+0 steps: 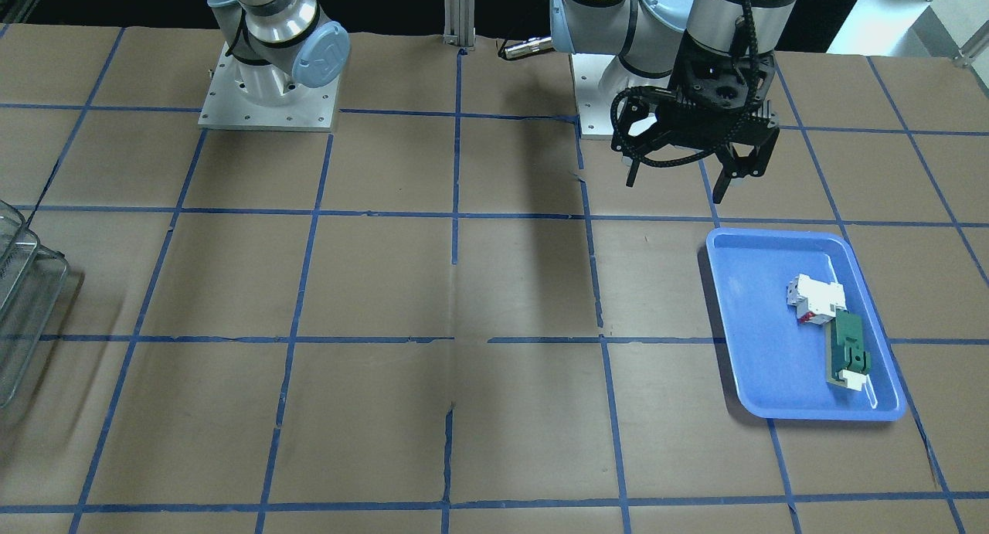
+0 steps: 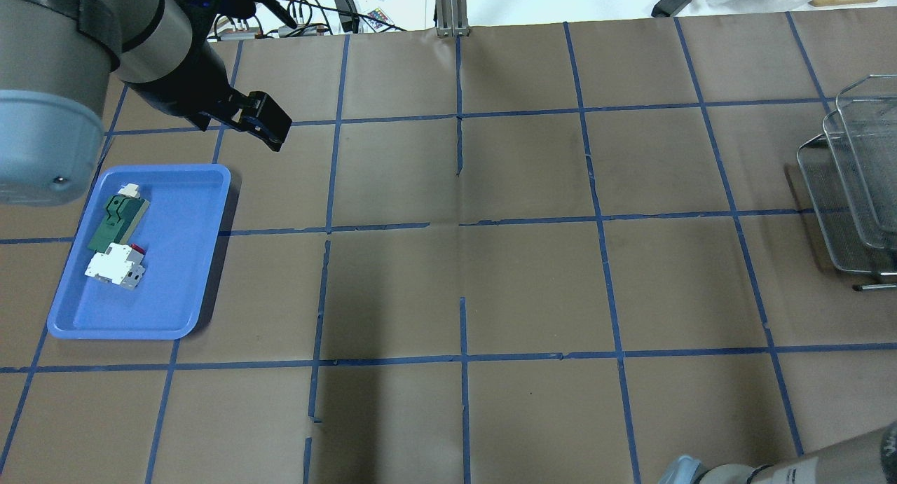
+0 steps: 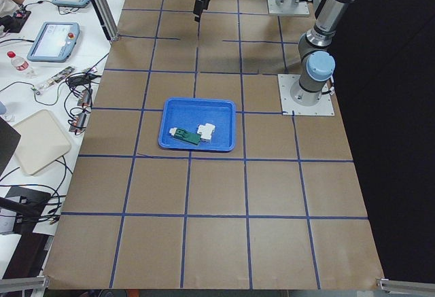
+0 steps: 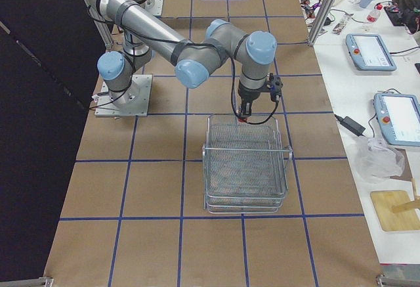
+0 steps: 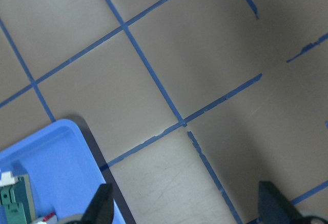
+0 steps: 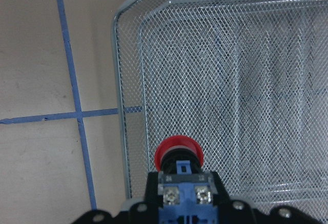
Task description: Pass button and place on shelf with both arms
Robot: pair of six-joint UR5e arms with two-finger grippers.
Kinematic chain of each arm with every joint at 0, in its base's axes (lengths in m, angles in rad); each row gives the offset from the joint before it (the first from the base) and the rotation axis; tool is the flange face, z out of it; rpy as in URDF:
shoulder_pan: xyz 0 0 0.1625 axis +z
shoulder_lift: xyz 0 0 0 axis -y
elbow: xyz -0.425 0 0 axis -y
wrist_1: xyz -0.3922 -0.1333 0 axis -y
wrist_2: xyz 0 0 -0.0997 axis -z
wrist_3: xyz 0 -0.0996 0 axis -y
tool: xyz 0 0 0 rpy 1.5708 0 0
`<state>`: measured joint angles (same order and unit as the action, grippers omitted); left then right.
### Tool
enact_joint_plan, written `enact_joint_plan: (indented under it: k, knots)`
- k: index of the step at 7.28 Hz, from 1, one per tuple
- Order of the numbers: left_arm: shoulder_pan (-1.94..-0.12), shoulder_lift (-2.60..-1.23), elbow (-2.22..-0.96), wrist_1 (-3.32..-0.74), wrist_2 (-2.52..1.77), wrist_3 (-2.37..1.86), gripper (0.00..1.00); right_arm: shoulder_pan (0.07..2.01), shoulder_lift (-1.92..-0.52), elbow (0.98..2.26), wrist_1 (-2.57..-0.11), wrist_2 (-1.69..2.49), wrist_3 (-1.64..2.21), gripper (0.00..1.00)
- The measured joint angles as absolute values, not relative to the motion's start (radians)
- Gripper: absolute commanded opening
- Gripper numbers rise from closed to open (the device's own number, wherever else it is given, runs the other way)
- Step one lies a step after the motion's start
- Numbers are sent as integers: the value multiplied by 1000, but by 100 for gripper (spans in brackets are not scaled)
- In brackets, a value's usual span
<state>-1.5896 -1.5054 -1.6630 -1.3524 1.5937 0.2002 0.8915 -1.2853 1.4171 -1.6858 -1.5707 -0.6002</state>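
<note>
1. Right wrist-mounted view shows where things stand — the button (image 6: 179, 157) sits clamped in the right gripper (image 4: 245, 116), red cap pointing down at the mesh of the shelf (image 6: 230, 80); so the pass between the arms looks done, by my reading.
2. The left gripper (image 1: 676, 180) hangs empty with its fingers (image 5: 100, 206) spread wide, over the table just beside the blue tray (image 1: 730, 244); in the tray lie the white block (image 1: 815, 294) and the green-and-white part (image 1: 848, 352), touching each other.
3. What is left, I'd judge: lower the button onto the shelf, let go, lift away.
4. Edges — the cap hangs just inside the shelf's rounded wire rim, near one corner; a drift toward that rim could land the button on the wire or out on the table; inward there is plenty of open mesh.
5. How high the cap hangs over the mesh I cannot tell from the wrist view; the exterior right view suggests the gripper is above the top rim, at the end of the shelf facing the far tray.
6. The left arm is well apart from the shelf, so the two arms should not crowd each other.
</note>
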Motion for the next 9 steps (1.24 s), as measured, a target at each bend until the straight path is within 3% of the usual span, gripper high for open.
enact_joint_plan:
  k: [4, 6, 7, 9]
  knots:
    - [-1587, -1542, -1571, -1518, 1548, -139, 100, 887, -1246, 1425, -1734, -1604, -620, 24]
    - [-1586, -1566, -1528, -1575, 1542, -178, 100, 888, -1227, 1427, -1736, -1604, -612, 84]
    - [-1586, -1569, -1528, -1574, 1543, -179, 100, 888, -1222, 1428, -1735, -1606, -611, 100]
    - [-1587, -1564, -1533, -1556, 1542, -176, 100, 888, -1220, 1428, -1734, -1609, -611, 100]
